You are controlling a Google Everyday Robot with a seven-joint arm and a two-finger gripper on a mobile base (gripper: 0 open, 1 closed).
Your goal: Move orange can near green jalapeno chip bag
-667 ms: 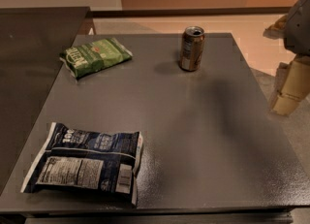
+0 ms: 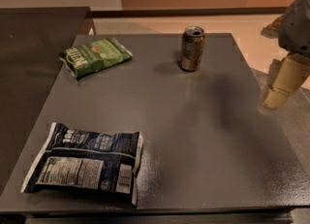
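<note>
Standing upright near the far edge of the dark grey desk, the orange can shows its silver top rim. Camera view: the green jalapeno chip bag lies flat at the far left, well apart from the can. A dark blue bag (white nutrition label facing up) lies at the near left. The pincer hangs beyond the desk's right edge, apart from the can; it is wide open.
</note>
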